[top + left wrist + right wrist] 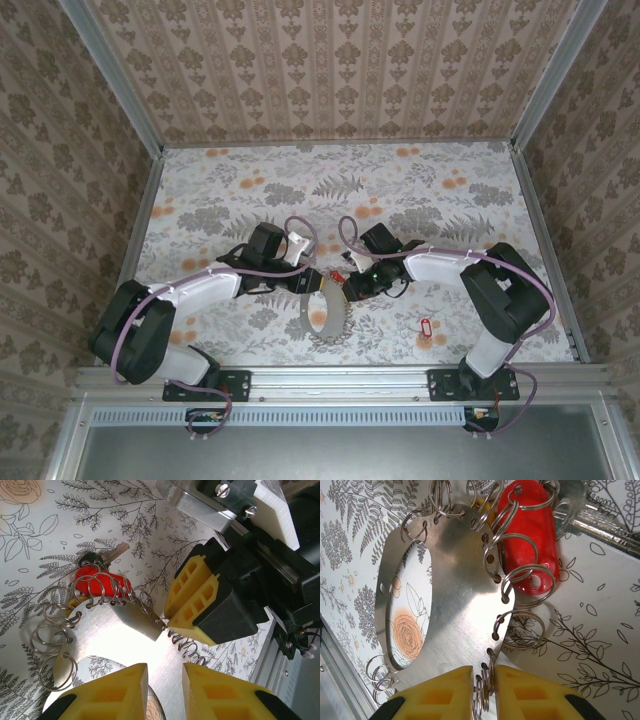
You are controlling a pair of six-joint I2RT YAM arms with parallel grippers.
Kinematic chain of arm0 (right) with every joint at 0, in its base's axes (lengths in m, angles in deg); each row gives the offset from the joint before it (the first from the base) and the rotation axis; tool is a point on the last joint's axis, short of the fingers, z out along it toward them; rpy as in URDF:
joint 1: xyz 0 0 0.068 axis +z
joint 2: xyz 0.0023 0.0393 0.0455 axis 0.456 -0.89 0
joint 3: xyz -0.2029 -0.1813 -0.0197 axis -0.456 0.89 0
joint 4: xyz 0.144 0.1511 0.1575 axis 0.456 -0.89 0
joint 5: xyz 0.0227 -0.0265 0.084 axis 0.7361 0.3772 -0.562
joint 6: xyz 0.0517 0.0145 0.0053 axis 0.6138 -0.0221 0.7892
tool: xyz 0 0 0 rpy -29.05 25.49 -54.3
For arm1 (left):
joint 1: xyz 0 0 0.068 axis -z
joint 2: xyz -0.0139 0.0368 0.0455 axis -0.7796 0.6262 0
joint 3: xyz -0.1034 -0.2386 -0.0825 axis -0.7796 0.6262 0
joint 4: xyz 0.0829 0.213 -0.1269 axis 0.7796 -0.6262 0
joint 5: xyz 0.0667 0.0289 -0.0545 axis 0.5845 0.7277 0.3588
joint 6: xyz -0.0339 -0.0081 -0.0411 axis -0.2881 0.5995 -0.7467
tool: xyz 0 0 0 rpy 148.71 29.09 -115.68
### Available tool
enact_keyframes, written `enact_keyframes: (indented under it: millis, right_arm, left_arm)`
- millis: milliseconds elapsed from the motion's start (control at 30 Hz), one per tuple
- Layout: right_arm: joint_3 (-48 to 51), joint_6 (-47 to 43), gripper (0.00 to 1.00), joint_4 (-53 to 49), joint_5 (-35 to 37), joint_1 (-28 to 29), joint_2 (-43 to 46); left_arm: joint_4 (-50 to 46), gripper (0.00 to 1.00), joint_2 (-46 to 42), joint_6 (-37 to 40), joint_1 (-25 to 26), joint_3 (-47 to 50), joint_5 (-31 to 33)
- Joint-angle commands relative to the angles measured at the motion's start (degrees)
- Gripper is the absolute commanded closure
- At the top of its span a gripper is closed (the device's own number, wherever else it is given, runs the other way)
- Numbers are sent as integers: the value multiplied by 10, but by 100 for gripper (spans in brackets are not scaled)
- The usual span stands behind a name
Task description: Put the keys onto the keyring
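Observation:
The keyring (455, 595) is a flat metal ring plate with several small split rings along its rim; it also shows in the top view (338, 312). A key with a bright red fob (530, 535) hangs on split rings at its far edge, silver blade (112, 554) lying on the table. A yellow piece (482, 505) peeks from behind the rim. My left gripper (165, 692) hovers above the plate's band, with nothing between its fingers. My right gripper (486, 690) pinches a cluster of split rings at the rim, and its finger (200, 600) meets the plate's edge.
A small red-and-white tag (425, 327) lies on the flowered table near the right arm's base. Both arms meet at the table's centre over the plate. A metal rail (340, 375) runs along the near edge, and patterned walls stand on three sides.

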Motion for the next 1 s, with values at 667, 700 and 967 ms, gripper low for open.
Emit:
enact_keyframes:
  millis: [667, 700, 967]
  right_arm:
    - [-9, -8, 82, -9, -13, -8, -12]
    - [-9, -8, 82, -10, -12, -8, -15]
    - [-19, -8, 84, -9, -20, -21, -30]
  left_arm:
    - [6, 74, -10, -7, -2, 8, -7]
    - [5, 74, -9, -7, -2, 8, -7]
    - [-1, 74, -12, -3, -2, 7, -5]
